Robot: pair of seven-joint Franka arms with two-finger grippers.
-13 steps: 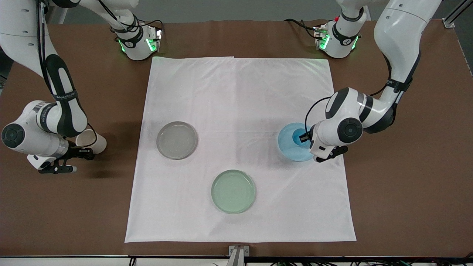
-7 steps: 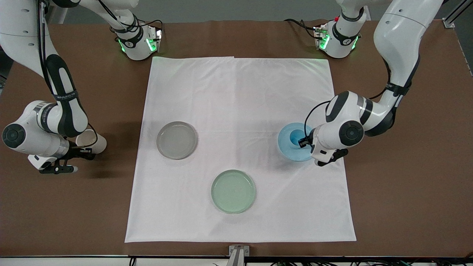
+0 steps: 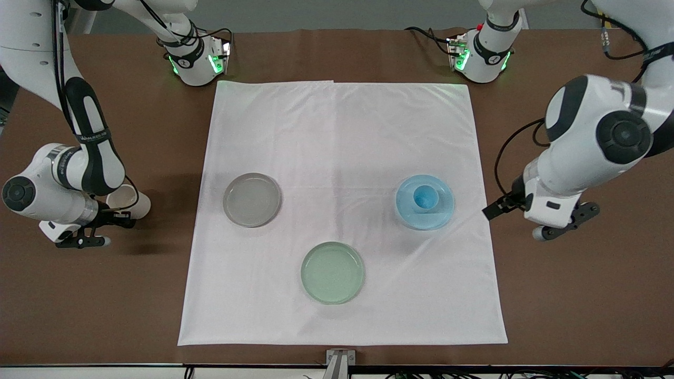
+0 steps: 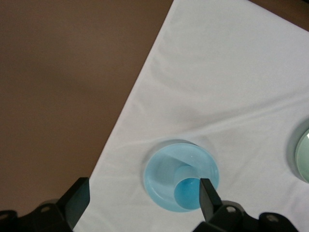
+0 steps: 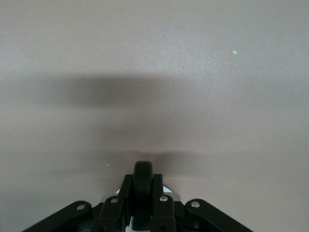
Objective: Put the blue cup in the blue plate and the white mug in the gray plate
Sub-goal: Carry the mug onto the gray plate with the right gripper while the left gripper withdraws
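The blue cup (image 3: 425,197) stands upright in the middle of the blue plate (image 3: 439,213) on the white cloth. My left gripper (image 3: 518,221) is open and empty, raised over the brown table just off the cloth's edge beside that plate. In the left wrist view its fingers (image 4: 77,200) frame the blue plate (image 4: 161,176) and the blue cup (image 4: 189,192) below. My right gripper (image 3: 118,221) is shut on the black handle (image 5: 143,186) of the white mug (image 3: 129,202), tilted over the brown table at the right arm's end. The gray plate (image 3: 251,199) is empty.
A pale green plate (image 3: 332,272) lies on the cloth (image 3: 337,131) nearer to the front camera than the other two plates. Brown table (image 3: 579,295) surrounds the cloth at both ends. Both arm bases stand along the table's back edge.
My left gripper has let go of the blue cup in the blue plate, risen and drawn off toward the left arm's end. The right gripper with the mug has barely moved.
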